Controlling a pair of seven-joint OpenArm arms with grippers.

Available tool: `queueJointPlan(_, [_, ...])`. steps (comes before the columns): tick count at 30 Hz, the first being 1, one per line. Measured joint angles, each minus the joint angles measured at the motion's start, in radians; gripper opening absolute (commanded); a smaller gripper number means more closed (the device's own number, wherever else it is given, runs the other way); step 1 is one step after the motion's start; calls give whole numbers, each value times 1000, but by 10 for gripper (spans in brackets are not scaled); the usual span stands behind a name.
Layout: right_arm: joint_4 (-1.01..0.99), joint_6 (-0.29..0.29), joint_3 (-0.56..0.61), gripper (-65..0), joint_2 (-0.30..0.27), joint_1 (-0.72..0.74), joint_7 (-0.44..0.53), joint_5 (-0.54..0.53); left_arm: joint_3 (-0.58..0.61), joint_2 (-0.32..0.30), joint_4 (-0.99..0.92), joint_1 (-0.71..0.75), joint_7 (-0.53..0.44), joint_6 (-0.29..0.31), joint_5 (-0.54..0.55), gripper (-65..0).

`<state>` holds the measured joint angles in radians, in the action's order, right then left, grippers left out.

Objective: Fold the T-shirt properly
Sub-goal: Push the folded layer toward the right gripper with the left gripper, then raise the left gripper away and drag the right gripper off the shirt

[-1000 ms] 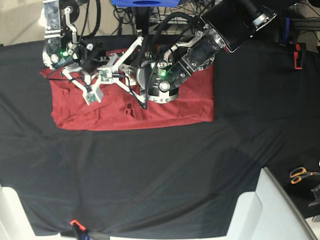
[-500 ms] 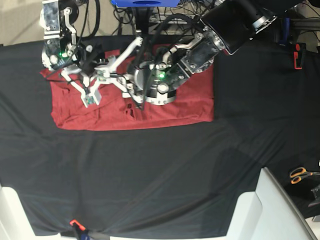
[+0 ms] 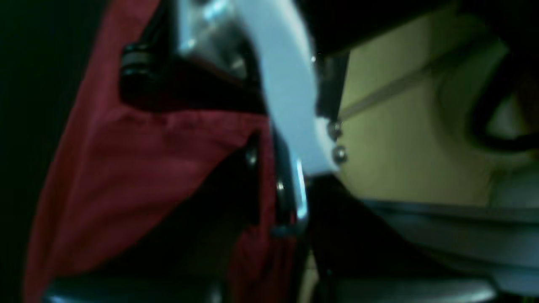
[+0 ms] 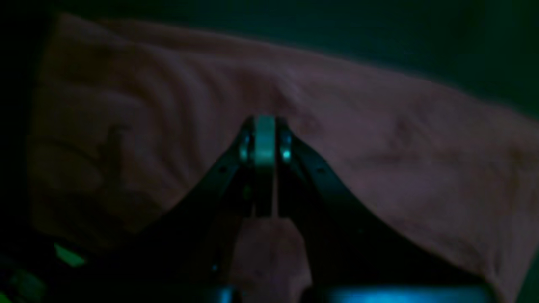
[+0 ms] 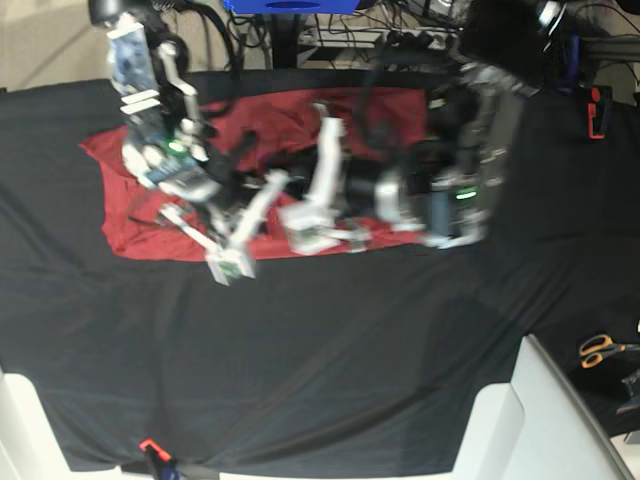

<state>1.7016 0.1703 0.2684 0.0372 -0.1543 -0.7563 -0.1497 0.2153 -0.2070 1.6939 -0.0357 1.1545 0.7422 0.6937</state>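
The maroon T-shirt [image 5: 125, 235] lies spread at the back of the black table cloth, bunched in its back middle. My left gripper [image 5: 318, 238] hangs over the shirt's near edge at the middle. In the blurred left wrist view its fingers [image 3: 290, 185] seem shut, with the T-shirt [image 3: 126, 176] lying below them. My right gripper [image 5: 228, 268] is at the near edge further left. In the right wrist view it [image 4: 264, 126] is shut just above the flat T-shirt [image 4: 400, 139], with no cloth seen between the pads.
The black table cloth [image 5: 300, 380] covers the table. Orange-handled scissors [image 5: 600, 348] lie at the right edge. A white block [image 5: 520, 420] stands at the front right. A small orange clip [image 5: 148, 445] sits at the front edge. Cables and a red tool [image 5: 595, 110] crowd the back.
Both arms have swung from the shirt's back middle toward its near edge, and the left arm's body has shifted right. The shirt's back middle now looks bunched. The base view is motion-blurred.
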Motion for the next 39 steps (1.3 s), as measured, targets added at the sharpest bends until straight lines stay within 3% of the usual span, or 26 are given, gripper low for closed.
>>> queueJointPlan(2, [-3, -4, 60, -642, 8, 57, -31, 4, -119, -45, 26, 52, -8, 0, 100, -650])
queueJointPlan(3, [5, 123, 79, -642, -3, 84, -139, -4, -190, -77, 39, 74, -55, -9, -100, -650])
queueJointPlan(4, [11, 146, 126, -642, -40, 104, -224, -69, -293, -129, 8, 75, -43, -53, -459, -650])
queueJointPlan(5, [-25, 131, 167, -642, -45, 107, -202, -45, -394, -222, -28, 96, 52, -83, -528, -650])
queueJointPlan(6, [-81, 116, 198, -642, -46, 126, -249, -8, -454, -293, -11, 150, 19, -64, -501, -650])
queueJointPlan(7, [-129, 117, 231, -642, -48, 158, -280, 0, -507, -315, 16, 203, -61, -71, -476, -650])
queueJointPlan(9, [-241, 129, 272, -642, 18, 235, -187, -38, -546, -244, -42, 250, -144, -52, -404, -650])
queueJointPlan(11, [-314, 136, 290, -642, 75, 273, -158, -57, -579, -179, -61, 329, -218, -17, -351, -650])
queueJointPlan(14, [-374, 117, 276, -642, 31, 283, -143, -3, -637, -223, -113, 354, -231, -43, -434, -650])
queueJointPlan(16, [-404, 116, 268, -642, 16, 268, -140, -8, -655, -272, -155, 366, -270, -60, -431, -650])
queueJointPlan(21, [-419, 133, 281, -642, 51, 299, -82, -52, -621, -193, -103, 404, -299, -24, -367, -650])
queueJointPlan(25, [-434, 114, 267, -642, 21, 309, -110, -13, -646, -221, -67, 399, -279, -53, -410, -650])
queueJointPlan(30, [-448, 127, 279, -642, 40, 326, -99, -34, -640, -214, -38, 431, -280, -38, -398, -650])
queueJointPlan(39, [-653, 135, 75, -642, -18, 388, 6, -56, -800, -211, -5, 505, -283, -38, -401, -650])
